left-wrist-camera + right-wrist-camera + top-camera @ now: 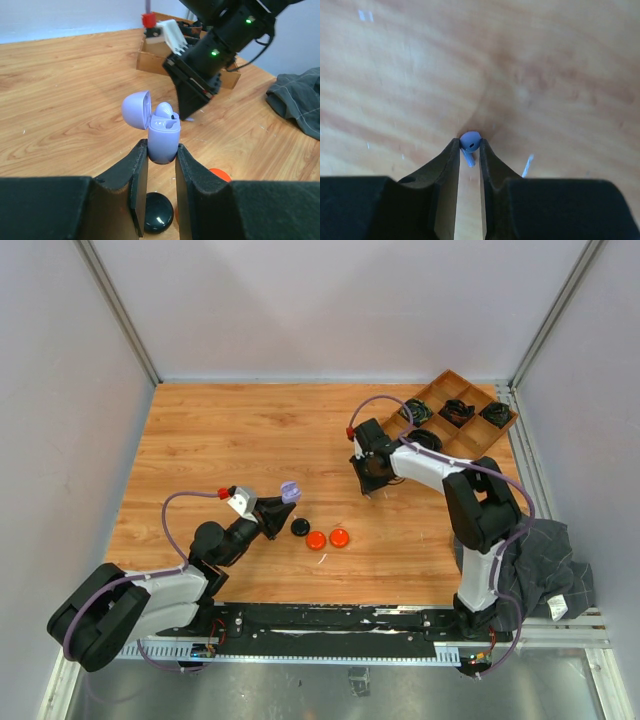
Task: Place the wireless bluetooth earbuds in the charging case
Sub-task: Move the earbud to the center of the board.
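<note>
left gripper (161,152) is seen closed to a narrow gap on the lower body of a lilac charging case (164,139), which is held upright between its two fingertips, clear of the table (230,430). the case lid stands open and is tipped over to the gripper's left side, and a seated earbud (164,111) of the same lilac is lodged in the top of the case, with its rounded end standing proud. beneath the left fingers a black disc (158,212) is seen lying on the wood, and an orange disc (219,175) is partly shown just to their right. from overhead a second orange disc (340,537) is found just beside the first. right gripper (469,150) is closed almost fully, and a loose earbud (470,140) is pinched at the very tips of its fingers, with the round head poking out beyond them and the stem caught in the slit between. whether this bud touches the table just beyond the tips cannot be told. the right gripper is pointed down at the wood, well to the right of the left gripper and apart from the held case. behind the right gripper a wooden tray (440,393) of compartments is placed, with coiled black cables (460,412) in several of them. a dark cloth (300,100) is heaped on the right arm's outer side.
</note>
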Motion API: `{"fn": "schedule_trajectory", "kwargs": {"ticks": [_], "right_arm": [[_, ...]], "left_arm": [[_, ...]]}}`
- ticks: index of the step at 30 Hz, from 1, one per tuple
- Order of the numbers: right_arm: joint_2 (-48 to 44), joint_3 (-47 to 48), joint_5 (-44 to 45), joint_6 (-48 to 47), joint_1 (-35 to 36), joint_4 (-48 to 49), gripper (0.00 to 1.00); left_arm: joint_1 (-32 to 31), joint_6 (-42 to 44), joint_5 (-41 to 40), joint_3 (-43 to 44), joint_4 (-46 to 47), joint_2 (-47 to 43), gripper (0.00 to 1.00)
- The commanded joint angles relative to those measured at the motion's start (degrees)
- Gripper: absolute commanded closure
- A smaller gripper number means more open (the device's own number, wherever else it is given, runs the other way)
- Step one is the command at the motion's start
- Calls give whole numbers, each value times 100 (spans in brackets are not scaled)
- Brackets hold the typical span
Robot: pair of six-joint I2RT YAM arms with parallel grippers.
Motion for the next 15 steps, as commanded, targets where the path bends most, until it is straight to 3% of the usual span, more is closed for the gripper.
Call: {"fn": "schedule_trajectory", "kwargs": {"ticks": [1,8,15], "right_arm": [[-399,-787,100,404,172,-909,81],[-727,-1105,90,503,384,-1350,76],[-666,-756,76,226,386,-1652,67]], "left_arm": [[-6,-20,42,34,141,-78,100],[-10,-30,74,39,150,-83,100],[-6,-22,84,40,132,-87,100]]}}
